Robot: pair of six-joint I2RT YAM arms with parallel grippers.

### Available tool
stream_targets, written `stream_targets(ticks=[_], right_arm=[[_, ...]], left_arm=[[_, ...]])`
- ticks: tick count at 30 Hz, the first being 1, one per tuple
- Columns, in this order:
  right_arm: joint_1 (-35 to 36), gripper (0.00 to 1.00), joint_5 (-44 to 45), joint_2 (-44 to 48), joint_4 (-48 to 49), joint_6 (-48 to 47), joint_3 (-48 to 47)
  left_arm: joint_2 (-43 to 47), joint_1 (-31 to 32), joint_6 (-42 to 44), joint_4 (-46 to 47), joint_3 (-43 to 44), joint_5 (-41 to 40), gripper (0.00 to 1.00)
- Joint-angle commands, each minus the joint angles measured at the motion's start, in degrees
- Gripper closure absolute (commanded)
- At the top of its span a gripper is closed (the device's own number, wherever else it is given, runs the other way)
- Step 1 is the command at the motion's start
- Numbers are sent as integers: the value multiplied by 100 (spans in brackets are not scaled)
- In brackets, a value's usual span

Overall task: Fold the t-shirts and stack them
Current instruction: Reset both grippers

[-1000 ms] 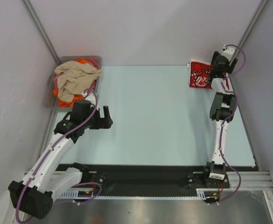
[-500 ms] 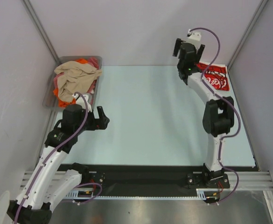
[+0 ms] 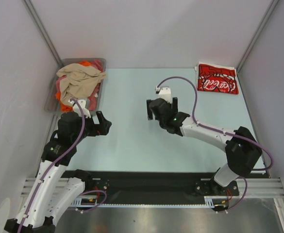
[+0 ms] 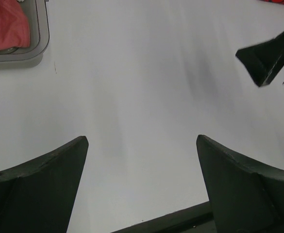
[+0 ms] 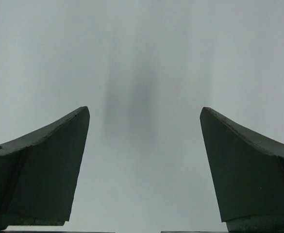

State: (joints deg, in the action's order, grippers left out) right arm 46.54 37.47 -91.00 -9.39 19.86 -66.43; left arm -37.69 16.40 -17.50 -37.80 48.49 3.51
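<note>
The white-and-red Coca-Cola shirt point(image 3: 217, 78) lies folded flat at the 1 o'clock corner of the desk point(image 3: 132, 150). I take it for the base of the stack. The other t-shirts sit heaped in the grey tray point(image 3: 101, 90) at 10 o'clock: a beige shirt point(image 3: 77, 80) crumpled on top, with an orange shirt point(image 3: 59, 95) and a pink-red shirt point(image 3: 99, 65) showing at the edges beneath it.

The left hand point(image 3: 105, 124) hovers near the tray's 5 o'clock corner, its fingers spread with only bare desk between them. The right hand point(image 3: 162, 106) hangs over mid-desk, likewise spread wide and holding nothing.

The likely next job is drawing a shirt out of the tray, probably the beige one since it lies uppermost. It is light, limp cloth that will sag, bunch and keep no shape when lifted. A raised ridge of the beige heap looks the best first pinch. Shoulders or hem corners would suit once it is out, for spreading it flat. The risk is catching two layers, so that the orange shirt trails along with it.
</note>
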Motion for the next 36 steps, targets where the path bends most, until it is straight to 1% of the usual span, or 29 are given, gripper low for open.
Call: stream_targets(ticks=[1,2,4,6,9,11,12,13,16,21,24,26,28,30,31,33,36], right_arm=[[232,0,498,513,-651,1052,235],[328,0,498,548,-826,1186,410],[417,0,472,697,-880,1345,639],[513,0,419,881,-828,1494,1000],[540,0,138,1031,-556,1407,1377],[540,0,-143,1137,-451,1346,1466],[549,0,-274,1189,-346,1154,1580],[540,0,-606,1277,-240,1048,1616],[549,0,-1196,1418,59,678,1616],[540,0,-1856,1805,613,466,1826],[549,0,-2050,1998,1069,616,2213],[549,0,-2060,2060,1080,703,2327],[540,0,-1858,2218,1044,817,2398],[426,0,-1909,2471,1201,897,2634],[382,0,-1997,2560,1516,915,2766],[181,0,-2304,2701,1825,941,3056],[-100,0,-2411,2798,1844,1116,3084]], left_arm=[[60,-50,-17,212,-24,176,1],[60,-50,-17,203,-24,203,1],[43,-50,-8,212,-24,256,1],[25,-50,1,212,-24,299,1],[51,-50,9,212,-32,308,0],[60,-50,1,212,-33,291,0],[52,-50,1,212,-33,299,0],[51,-50,1,220,-33,308,0],[-1,-50,1,221,-24,317,0],[-27,-50,9,247,-41,352,0],[-115,-50,27,221,-50,378,0],[-177,-50,18,238,-50,370,0],[-238,-50,18,238,-50,344,0],[-352,-50,18,229,-50,335,0],[-388,-50,18,238,-50,352,0],[-484,-50,10,221,-41,352,0],[-511,-50,-17,203,-33,239,0]])
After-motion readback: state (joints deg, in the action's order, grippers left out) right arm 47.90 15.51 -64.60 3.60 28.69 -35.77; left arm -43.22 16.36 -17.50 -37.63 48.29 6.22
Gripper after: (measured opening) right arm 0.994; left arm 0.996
